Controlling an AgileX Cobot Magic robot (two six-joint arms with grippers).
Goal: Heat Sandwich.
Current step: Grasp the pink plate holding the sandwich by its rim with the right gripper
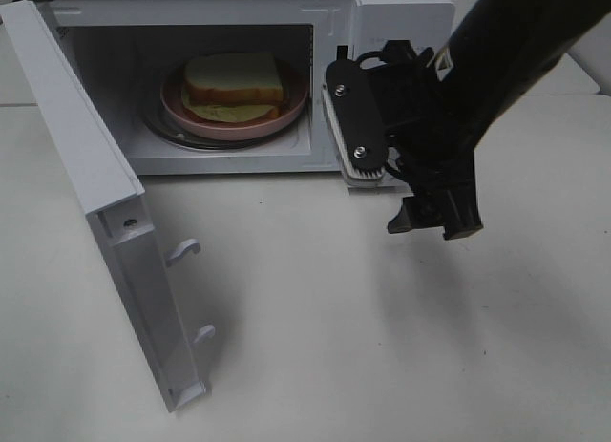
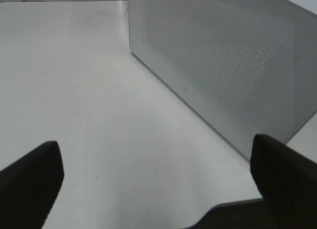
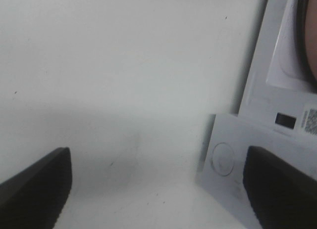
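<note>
While the sandwich (image 1: pixel 234 79) sits in the microwave (image 1: pixel 401 12), the right claw (image 1: pixel 431 227) hangs beside it — pointed downward, spread, empty.

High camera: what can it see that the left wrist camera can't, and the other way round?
Only the high camera shows the sandwich on its pink plate inside the microwave, with the door swung open. Only the left wrist camera shows the left fingers, spread apart, and a dotted white panel. Both show the white table and some of the microwave.

White-bread sandwich (image 1: pixel 234 79) (orange, pale-yellow filling) lies flat on pink plate (image 1: pixel 229 130) inside microwave (image 1: pixel 401 12).
</note>
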